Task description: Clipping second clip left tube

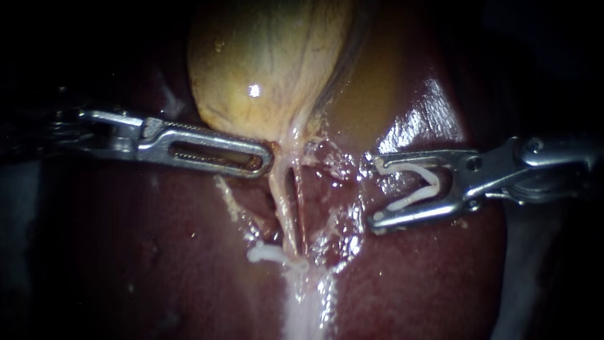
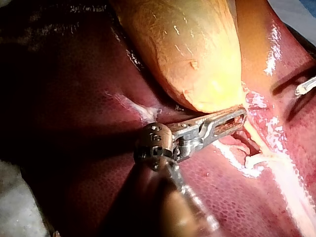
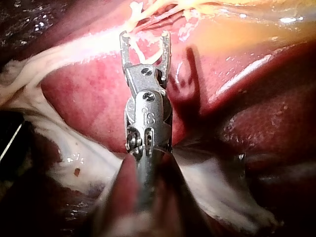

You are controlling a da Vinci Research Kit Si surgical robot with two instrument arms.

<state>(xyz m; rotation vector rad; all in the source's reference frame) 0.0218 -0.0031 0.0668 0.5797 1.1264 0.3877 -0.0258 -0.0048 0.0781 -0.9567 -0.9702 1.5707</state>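
Running almost upright down the endoscope view from the gallbladder's neck, the left tube [image 1: 280, 204] carries a white clip [image 1: 263, 253] across its lower end. To its right and apart from it, a second clip [image 1: 412, 184] is held from both sides in the wide-standing jaws of the right instrument [image 1: 372, 191]. Its mouth opens toward the tubes and its long axis is level. The left instrument [image 1: 267, 161] has its jaws closed on the gallbladder [image 1: 264, 63] at the neck, above the liver [image 1: 428, 271].

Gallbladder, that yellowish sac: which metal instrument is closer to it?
Left. The left instrument reaches right to the lower end of the gallbladder, beside the tubes. The right instrument, holding a white clip, sits apart across the tubes, over the liver.
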